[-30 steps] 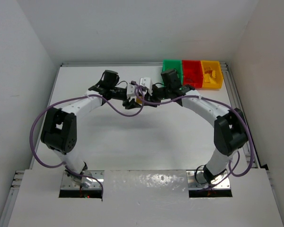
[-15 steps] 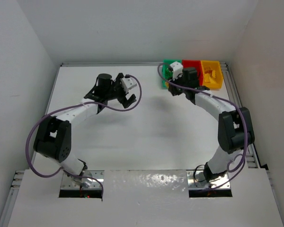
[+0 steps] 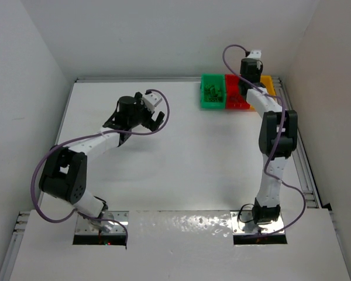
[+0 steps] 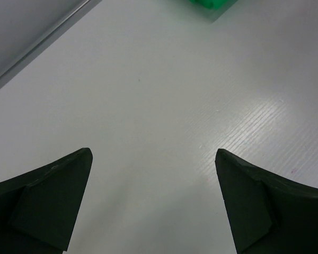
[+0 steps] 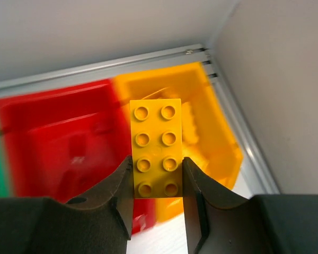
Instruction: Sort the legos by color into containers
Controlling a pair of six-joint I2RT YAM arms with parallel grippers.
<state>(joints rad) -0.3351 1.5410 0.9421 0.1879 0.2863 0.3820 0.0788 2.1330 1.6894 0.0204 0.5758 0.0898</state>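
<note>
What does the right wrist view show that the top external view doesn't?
Only the right wrist view: a yellow lego, studs facing the camera, clamped in the right gripper. Only the top external view: the left gripper above the table, and green legos in the green bin. Both: the red bin and the yellow bin.

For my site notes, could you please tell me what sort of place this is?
Most likely an enclosed robot test cell in a lab: plain white walls box in a white table, two arms are bolted at its near edge, and coloured bins hold toy bricks.
</note>
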